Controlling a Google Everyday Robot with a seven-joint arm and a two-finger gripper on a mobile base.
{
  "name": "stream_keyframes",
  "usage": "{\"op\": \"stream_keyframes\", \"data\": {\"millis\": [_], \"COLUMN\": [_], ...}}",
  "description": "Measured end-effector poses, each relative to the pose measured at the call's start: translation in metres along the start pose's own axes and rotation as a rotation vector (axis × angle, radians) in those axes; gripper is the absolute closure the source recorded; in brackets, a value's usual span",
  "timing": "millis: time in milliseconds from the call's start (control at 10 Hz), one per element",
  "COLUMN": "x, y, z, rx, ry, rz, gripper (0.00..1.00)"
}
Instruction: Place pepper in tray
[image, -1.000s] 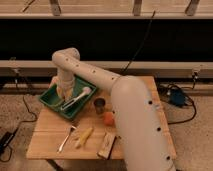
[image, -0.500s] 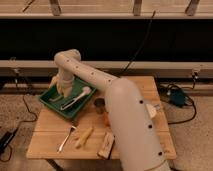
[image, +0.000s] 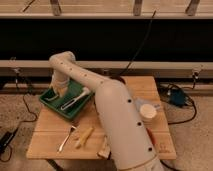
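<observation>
The dark green tray (image: 54, 107) sits on the left back part of the wooden table (image: 50, 132). My white arm reaches over from the right, bends at an elbow, and drops down to the tray. The gripper (image: 59, 91) hangs over the tray's back left corner, close to its floor. A white utensil-like piece (image: 75, 100) lies slanted inside the tray. I cannot make out the pepper; it may be hidden under the gripper or lost against the green tray.
In front of the tray lie a thin grey utensil (image: 65, 139) and a pale yellow elongated item (image: 84, 136). A white cup (image: 148, 113) stands on the right of the table. A dark wall runs behind, and cables lie on the floor at the right.
The gripper has shifted from the middle of the tray toward its back left corner. The white piece in the tray now shows free of the gripper.
</observation>
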Motion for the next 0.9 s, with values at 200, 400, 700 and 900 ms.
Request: {"op": "stream_keyframes", "data": {"millis": [200,400,700,900], "x": [0.0079,0.0118,0.0120,0.0111], "y": [-0.0017,-0.0068,-0.0069,-0.0080], "z": [0.0013,0.0015,0.0014,0.0006], "rx": [0.039,0.081,0.084,0.085], "ry": [0.044,0.090,0.092,0.092], "rz": [0.008,0.007,0.007,0.006], "gripper": [0.32,0.27,0.27,0.27]}}
